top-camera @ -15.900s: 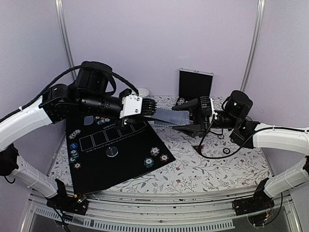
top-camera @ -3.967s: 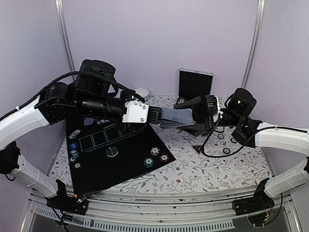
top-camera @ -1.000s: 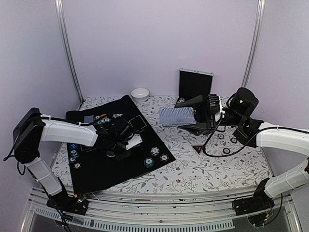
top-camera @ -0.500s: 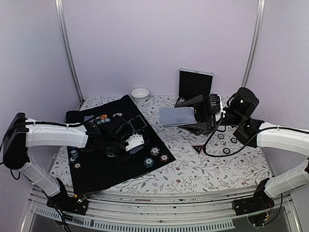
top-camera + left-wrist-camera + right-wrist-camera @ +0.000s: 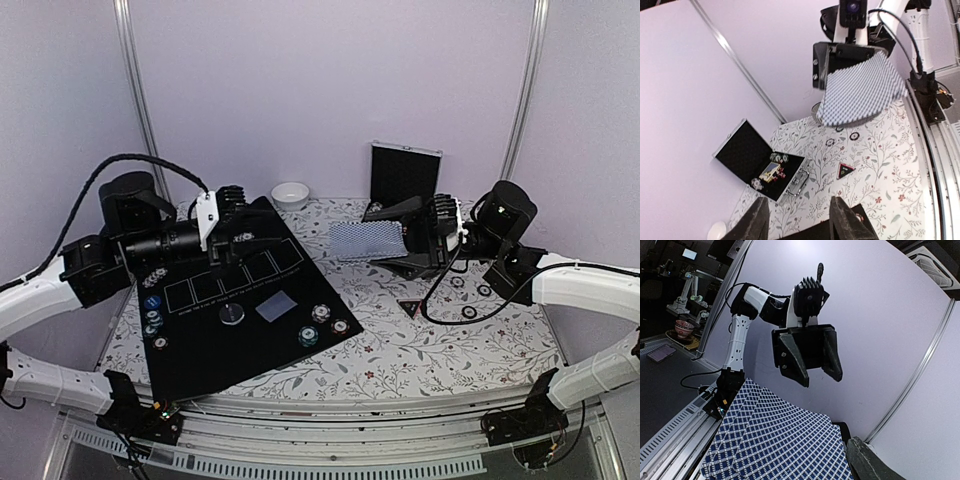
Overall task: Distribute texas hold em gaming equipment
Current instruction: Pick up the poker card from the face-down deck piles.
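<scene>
My right gripper [image 5: 388, 240] is part open around a fan of blue-grey patterned playing cards [image 5: 364, 240] held above the floral table; the fan [image 5: 780, 440] fills the right wrist view, beside one finger [image 5: 867, 465]. A single card [image 5: 276, 306] lies face down on the black mat [image 5: 215, 350]. My left gripper [image 5: 237, 204] hangs high over the mat's far edge, open and empty [image 5: 799, 201], facing the fan [image 5: 860, 90]. The grey button [image 5: 232, 314] and poker chips [image 5: 320, 314] rest on the mat. The triangular marker [image 5: 409, 307] lies on the table.
The open black case [image 5: 405, 175] stands at the back, with the white bowl [image 5: 290, 195] to its left. More chips [image 5: 151, 322] line the mat's left edge. Small black rings [image 5: 469, 313] lie near the right arm.
The left gripper let go of a card on the mat, opened, then rose and drew back to the left. The right arm has kept still with its fan.
</scene>
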